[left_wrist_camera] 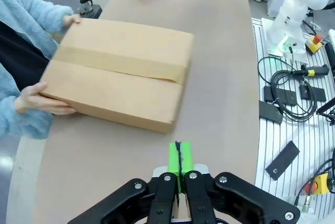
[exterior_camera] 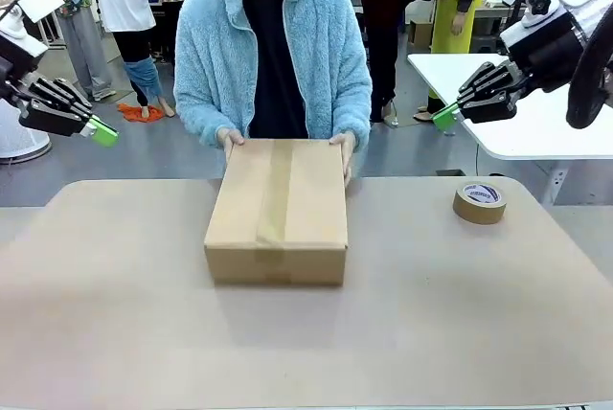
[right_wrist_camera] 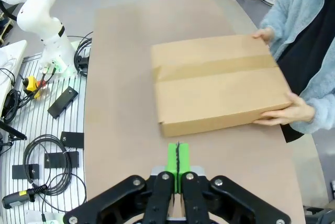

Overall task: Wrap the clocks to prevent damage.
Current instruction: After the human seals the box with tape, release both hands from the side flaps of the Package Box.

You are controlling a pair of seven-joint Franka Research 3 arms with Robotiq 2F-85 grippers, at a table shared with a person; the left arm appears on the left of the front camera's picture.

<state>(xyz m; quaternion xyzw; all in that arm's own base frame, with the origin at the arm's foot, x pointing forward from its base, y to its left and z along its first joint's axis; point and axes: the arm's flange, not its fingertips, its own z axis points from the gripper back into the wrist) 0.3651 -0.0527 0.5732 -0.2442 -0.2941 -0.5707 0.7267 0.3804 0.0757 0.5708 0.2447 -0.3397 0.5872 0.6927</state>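
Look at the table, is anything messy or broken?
Nothing stands out. The taped cardboard box sits flat mid-table with the person's hands on its far corners, and the tape roll lies flat beside it.

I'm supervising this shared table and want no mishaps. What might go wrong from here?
1. The person's hands hold the far end of the taped cardboard box; an arm descending now might strike them.
2. Both grippers, left and right, are shut, so neither could grasp anything until reopened.
3. The tape roll lies near the table's right edge and might be knocked off.
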